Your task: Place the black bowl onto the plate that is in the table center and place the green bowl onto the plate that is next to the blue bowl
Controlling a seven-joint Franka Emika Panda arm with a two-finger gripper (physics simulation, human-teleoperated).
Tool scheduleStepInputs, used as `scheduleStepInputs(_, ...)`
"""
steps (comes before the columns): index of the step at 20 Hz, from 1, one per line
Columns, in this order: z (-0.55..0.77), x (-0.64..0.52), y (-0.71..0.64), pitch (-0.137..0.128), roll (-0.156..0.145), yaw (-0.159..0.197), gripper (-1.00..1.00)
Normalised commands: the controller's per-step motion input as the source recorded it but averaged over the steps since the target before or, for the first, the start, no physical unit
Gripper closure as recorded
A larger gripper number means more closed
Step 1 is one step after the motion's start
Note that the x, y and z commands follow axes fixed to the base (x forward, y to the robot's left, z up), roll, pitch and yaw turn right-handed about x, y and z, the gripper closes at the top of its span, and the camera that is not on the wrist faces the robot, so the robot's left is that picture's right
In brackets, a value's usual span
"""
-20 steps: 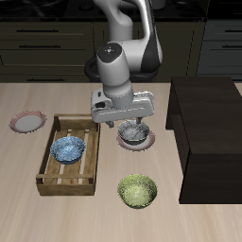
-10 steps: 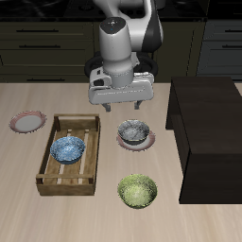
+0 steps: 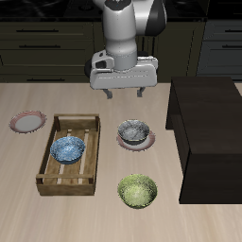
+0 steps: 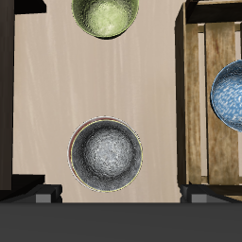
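The black bowl sits on the plate in the table's middle; in the wrist view the bowl rests inside the plate's rim. The green bowl stands on the table near the front edge and also shows in the wrist view. The blue bowl lies in the wooden tray. A second plate lies empty beside the tray. My gripper is open and empty, raised well above the black bowl and farther back.
A large dark box stands on the table beside the centre plate. The wooden tray's slats and the blue bowl show in the wrist view. Dark cabinets run behind the table.
My gripper has let go of the black bowl on the centre plate and risen straight up and back from it, open. The bowls have not moved.
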Motion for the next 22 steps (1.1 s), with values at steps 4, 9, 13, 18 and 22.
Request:
scheduleStepInputs(4, 0.19, -0.06, 0.06, -0.012, -0.008, 0.000, -1.00)
scheduleStepInputs(9, 0.13, -0.04, -0.03, 0.041, -0.023, -0.019, -1.00)
scheduleStepInputs(13, 0.09, -0.04, 0.06, -0.018, -0.007, 0.038, -1.00)
scheduleStepInputs(18, 0.18, 0.20, -0.04, -0.017, -0.022, 0.011, -1.00)
scheduleStepInputs(22, 0.40, 0.39, -0.09, -0.037, -0.034, 0.002, -1.00)
